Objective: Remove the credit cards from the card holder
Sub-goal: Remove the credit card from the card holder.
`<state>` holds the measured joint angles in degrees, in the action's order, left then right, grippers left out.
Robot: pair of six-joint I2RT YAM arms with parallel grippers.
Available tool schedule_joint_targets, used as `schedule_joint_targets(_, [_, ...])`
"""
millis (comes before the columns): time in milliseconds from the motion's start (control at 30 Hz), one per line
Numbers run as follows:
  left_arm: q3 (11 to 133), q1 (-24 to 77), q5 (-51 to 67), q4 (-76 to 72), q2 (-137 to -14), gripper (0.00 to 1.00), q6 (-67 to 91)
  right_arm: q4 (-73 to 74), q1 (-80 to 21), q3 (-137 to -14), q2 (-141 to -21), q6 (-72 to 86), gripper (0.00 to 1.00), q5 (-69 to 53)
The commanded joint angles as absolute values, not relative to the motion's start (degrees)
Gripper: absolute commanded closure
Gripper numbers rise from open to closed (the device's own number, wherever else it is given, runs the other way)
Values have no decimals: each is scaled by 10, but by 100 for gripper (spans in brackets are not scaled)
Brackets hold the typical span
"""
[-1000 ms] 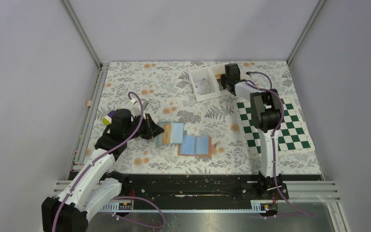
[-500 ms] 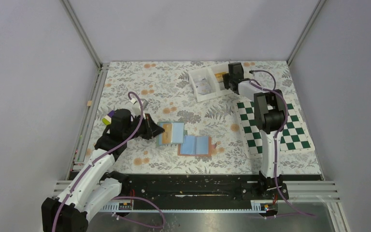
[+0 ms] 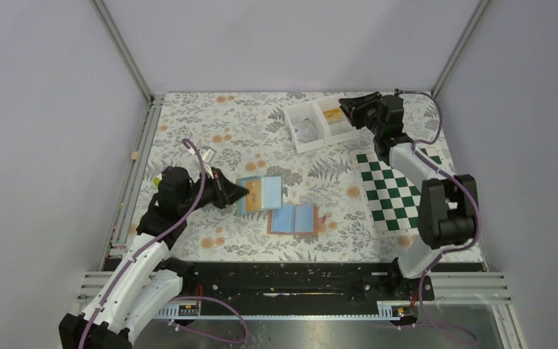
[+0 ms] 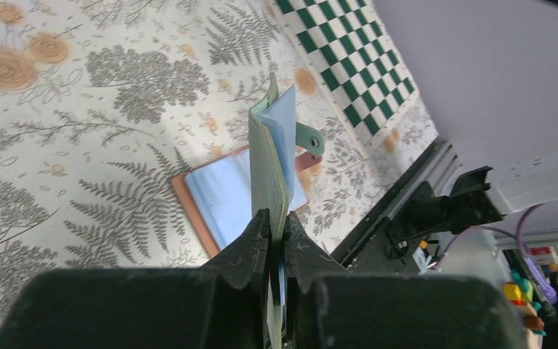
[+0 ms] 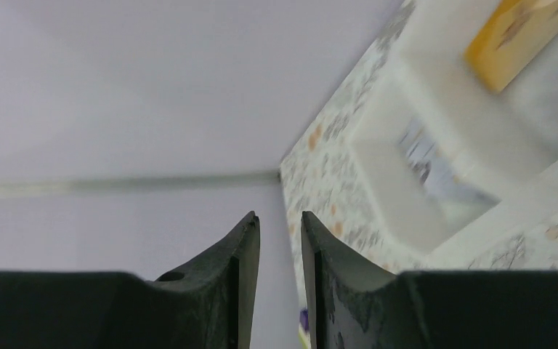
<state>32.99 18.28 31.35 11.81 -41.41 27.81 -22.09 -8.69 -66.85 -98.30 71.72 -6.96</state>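
Observation:
A grey-green card holder (image 3: pixel 263 194) with light-blue inner panels is held on edge well above the table, and my left gripper (image 3: pixel 241 193) is shut on its near edge (image 4: pixel 270 167). In the left wrist view my left gripper (image 4: pixel 276 218) pinches that cover. A tan-brown card holder (image 3: pixel 295 218) lies open and flat beside it, blue panels up (image 4: pixel 229 200). My right gripper (image 3: pixel 346 106) hovers by the white tray, open a little with nothing between its fingers (image 5: pixel 280 217). A yellow credit card (image 3: pixel 330 114) lies in the tray's right compartment (image 5: pixel 514 30). A silvery card (image 3: pixel 306 129) lies in the left one.
The white two-compartment tray (image 3: pixel 299 143) stands at the back, right of centre. A green-and-white chessboard mat (image 3: pixel 403 193) lies on the right under my right arm. A floral cloth covers the table, with a metal rail (image 3: pixel 138 156) along its left edge.
My right gripper has opened and swung up and to the right, away from the tray's right compartment. My left gripper has risen slightly with its holder still pinched.

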Motion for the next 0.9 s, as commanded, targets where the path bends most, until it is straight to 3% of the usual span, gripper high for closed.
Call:
schedule_joint_targets(0, [322,185,371,21,-393,100,349,-367,-112,-548,-872,695,66,-288])
schedule_joint_targets(133, [315,185,400,-36,-391,100,416,-365,-150,-440,-725,656,66,-359])
schedule_joint_targets(233, [308,185,421,-86,-402,100,466,-236,-221,-432,-606,551,61,-363])
schedule_joint_targets(333, [296,185,449,-160,-418,100,520,-234,-282,-408,-536,521,57,-380])
schedule_joint_targets(867, [315,186,547,-290,-457,100,610,-365,-356,-368,-563,591,63,-472])
